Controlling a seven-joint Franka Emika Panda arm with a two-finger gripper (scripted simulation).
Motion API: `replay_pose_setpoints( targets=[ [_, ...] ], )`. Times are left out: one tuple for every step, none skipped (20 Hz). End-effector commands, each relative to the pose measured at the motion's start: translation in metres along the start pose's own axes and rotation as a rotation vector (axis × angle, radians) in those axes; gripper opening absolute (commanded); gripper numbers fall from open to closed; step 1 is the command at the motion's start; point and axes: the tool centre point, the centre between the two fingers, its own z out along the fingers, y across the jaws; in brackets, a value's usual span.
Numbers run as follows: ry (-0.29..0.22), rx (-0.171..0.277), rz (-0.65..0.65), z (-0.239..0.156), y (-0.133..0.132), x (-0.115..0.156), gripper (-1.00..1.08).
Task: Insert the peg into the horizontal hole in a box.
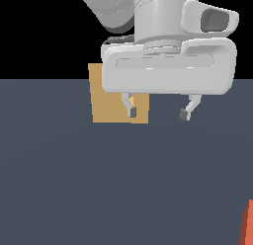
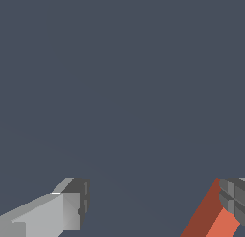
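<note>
The tan box (image 1: 111, 103) stands on the dark floor at the back, partly behind my gripper's body. A sliver of the lighter orange hole (image 1: 131, 99) shows beside one finger; the rest is hidden. My gripper (image 1: 158, 113) hangs above the floor in front of the box, open and empty. The peg (image 1: 247, 224) shows only as an orange-red end at the exterior view's lower right edge, well apart from the gripper. In the wrist view the peg's orange-red part (image 2: 208, 219) lies on the floor past one fingertip (image 2: 233, 199), with the gripper (image 2: 153, 205) open. Its grey-blue half is out of view.
A flat dark grey-blue floor (image 1: 99, 189) fills the scene. Nothing else stands on it in these views.
</note>
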Motion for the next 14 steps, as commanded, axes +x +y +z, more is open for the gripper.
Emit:
replay_pose_setpoints(
  targets=[
    [-0.001, 0.001, 0.078, 0.010, 0.016, -0.028, 1.00],
    [-0.002, 0.002, 0.110, 0.014, 0.021, -0.040, 1.00],
    [-0.002, 0.002, 0.142, 0.018, 0.027, -0.052, 1.00],
    [-0.002, 0.003, 0.175, 0.023, 0.032, -0.064, 1.00],
    [-0.002, 0.003, 0.208, 0.027, 0.037, -0.077, 1.00],
    [-0.002, 0.004, 0.239, 0.031, 0.041, -0.089, 1.00],
    [-0.002, 0.004, 0.270, 0.034, 0.045, -0.101, 1.00],
    [-0.002, 0.005, 0.299, 0.038, 0.048, -0.113, 1.00],
    [-0.002, 0.006, 0.327, 0.042, 0.050, -0.124, 1.00],
    [-0.002, 0.006, 0.354, 0.045, 0.053, -0.134, 1.00],
    [-0.002, 0.007, 0.379, 0.048, 0.054, -0.144, 1.00],
    [-0.002, 0.007, 0.403, 0.051, 0.056, -0.154, 1.00],
    [-0.002, 0.007, 0.426, 0.054, 0.057, -0.163, 1.00],
    [-0.002, 0.008, 0.447, 0.057, 0.058, -0.172, 1.00]
  ],
)
